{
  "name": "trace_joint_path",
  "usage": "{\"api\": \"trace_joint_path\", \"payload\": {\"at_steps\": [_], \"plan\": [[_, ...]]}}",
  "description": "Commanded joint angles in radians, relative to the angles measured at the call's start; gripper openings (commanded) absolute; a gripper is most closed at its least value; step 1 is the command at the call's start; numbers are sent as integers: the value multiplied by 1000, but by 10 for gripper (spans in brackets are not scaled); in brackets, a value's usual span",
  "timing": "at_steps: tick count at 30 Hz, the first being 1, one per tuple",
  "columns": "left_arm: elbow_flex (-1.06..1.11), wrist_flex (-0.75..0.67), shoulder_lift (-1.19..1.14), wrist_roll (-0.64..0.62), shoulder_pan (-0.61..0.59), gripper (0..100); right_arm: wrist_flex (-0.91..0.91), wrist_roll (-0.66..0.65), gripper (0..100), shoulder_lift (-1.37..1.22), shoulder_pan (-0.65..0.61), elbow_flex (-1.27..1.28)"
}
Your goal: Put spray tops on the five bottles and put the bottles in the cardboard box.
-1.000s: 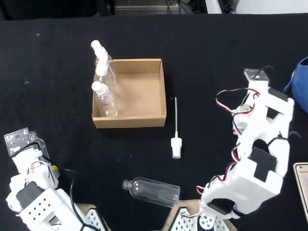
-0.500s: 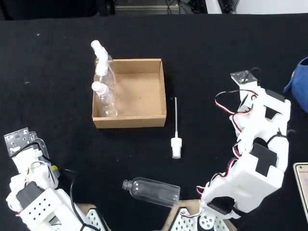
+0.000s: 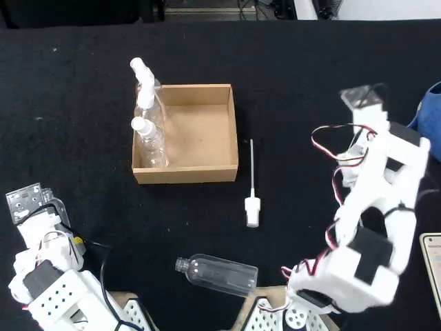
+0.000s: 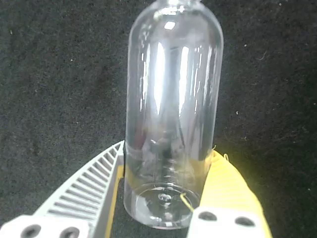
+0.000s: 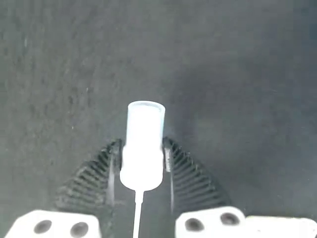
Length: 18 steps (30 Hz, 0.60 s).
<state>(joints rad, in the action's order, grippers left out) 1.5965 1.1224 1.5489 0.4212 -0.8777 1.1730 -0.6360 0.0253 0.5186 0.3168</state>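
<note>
My left gripper (image 4: 168,149) is shut on a clear, capless bottle (image 4: 171,89), its base nearest the camera, over the black cloth. A white spray top (image 5: 143,144) sits in my right gripper (image 5: 141,144), which is shut on it, the thin tube running back toward the wrist. In the high view the cardboard box (image 3: 207,172) stands left of centre, with three capped bottles (image 3: 148,121) upright against its left wall. Another capless bottle (image 3: 219,273) lies on its side near the front edge. A loose spray top (image 3: 252,209) lies right of the box, tube pointing away.
One white arm (image 3: 375,207) is folded at the right, another white arm (image 3: 41,276) at the lower left. A blue object (image 3: 431,117) and a tan item (image 3: 433,249) sit at the right edge. Black cloth covers the table.
The folded arm on the right has swung its upper part, first toward the centre, then back out and farther from the front. Box, bottles and loose spray top have not moved.
</note>
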Motion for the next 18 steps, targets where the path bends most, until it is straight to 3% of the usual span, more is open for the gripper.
{"api": "trace_joint_path", "payload": {"at_steps": [1,6,13,18], "plan": [[-21,-52,0,-6,64,31,12,126,11,177,-51,-53],[-125,-190,0,-49,85,30,12,347,11,337,-106,-59],[-318,-387,0,-423,94,30,-55,600,11,565,-279,-61],[-452,-595,0,-595,255,30,-247,733,11,725,-434,-61]]}}
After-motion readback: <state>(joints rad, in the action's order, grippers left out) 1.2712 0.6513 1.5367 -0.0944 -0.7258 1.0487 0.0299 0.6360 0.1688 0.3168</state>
